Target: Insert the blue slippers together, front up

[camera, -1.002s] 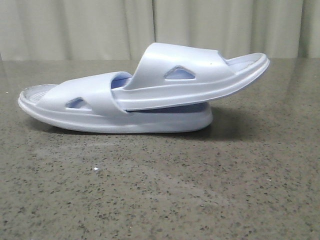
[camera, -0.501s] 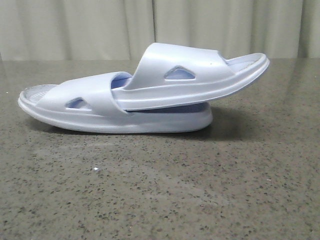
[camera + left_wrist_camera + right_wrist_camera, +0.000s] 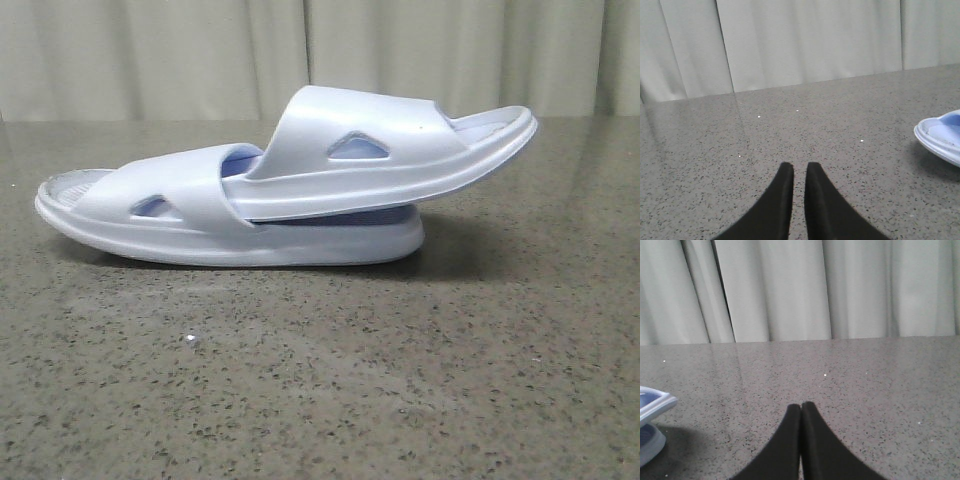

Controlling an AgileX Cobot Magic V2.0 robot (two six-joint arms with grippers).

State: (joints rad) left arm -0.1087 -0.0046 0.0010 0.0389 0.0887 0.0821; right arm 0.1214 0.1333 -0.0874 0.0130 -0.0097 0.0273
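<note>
The blue slippers lie nested in the middle of the table in the front view. The lower slipper [image 3: 120,215] rests flat on its sole. The upper slipper [image 3: 420,165] is pushed under the lower one's strap, and its other end is tilted up to the right. Neither gripper shows in the front view. My left gripper [image 3: 799,164] has its fingers almost together and holds nothing; one slipper end [image 3: 942,142] shows off to its side. My right gripper [image 3: 801,403] is shut and empty, apart from the slipper ends [image 3: 652,407] at the edge of its view.
The speckled grey stone table [image 3: 320,380] runs back to a pale curtain [image 3: 150,60]. A small white speck [image 3: 190,341] lies on the table in front of the slippers.
</note>
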